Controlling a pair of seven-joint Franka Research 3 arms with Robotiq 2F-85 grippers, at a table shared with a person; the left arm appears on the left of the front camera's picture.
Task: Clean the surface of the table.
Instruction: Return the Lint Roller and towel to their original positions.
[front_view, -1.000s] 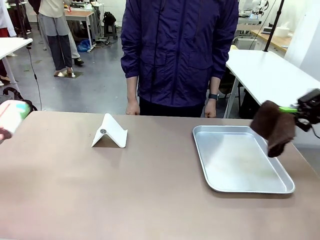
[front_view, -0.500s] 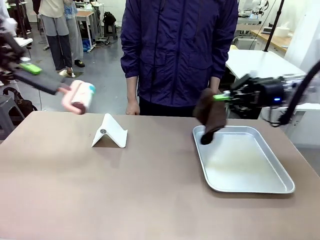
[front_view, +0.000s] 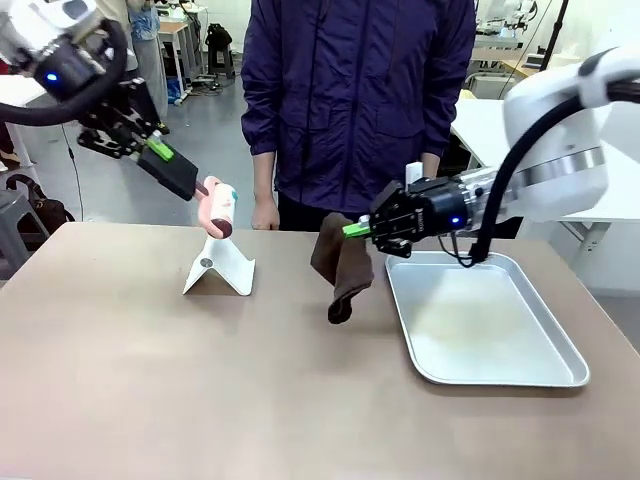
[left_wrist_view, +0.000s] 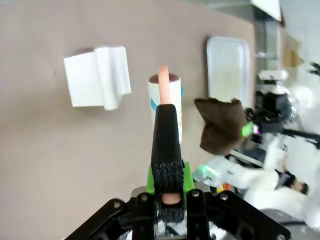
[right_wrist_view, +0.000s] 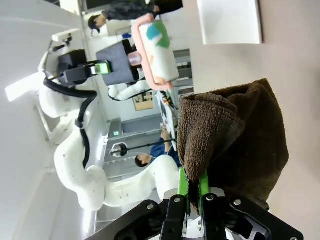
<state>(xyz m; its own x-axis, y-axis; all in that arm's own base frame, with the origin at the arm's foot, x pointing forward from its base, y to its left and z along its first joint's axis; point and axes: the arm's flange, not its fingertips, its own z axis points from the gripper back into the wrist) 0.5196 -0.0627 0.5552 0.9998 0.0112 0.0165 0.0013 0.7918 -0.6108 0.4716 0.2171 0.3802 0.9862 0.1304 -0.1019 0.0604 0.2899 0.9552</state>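
Hanging above the table (front_view: 200, 400), the right gripper (front_view: 352, 230) pinches a brown cloth (front_view: 342, 268) while the left gripper (front_view: 160, 152) clamps a lint roller (front_view: 217, 208).

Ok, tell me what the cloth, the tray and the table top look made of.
Brown cloth: looks like terry towelling, with a fuzzy looped pile and limp folds. Tray: likely steel or aluminium, silver with a brushed sheen and rolled rim. Table: smooth matte greyish-brown top, perhaps laminate; hard to tell.
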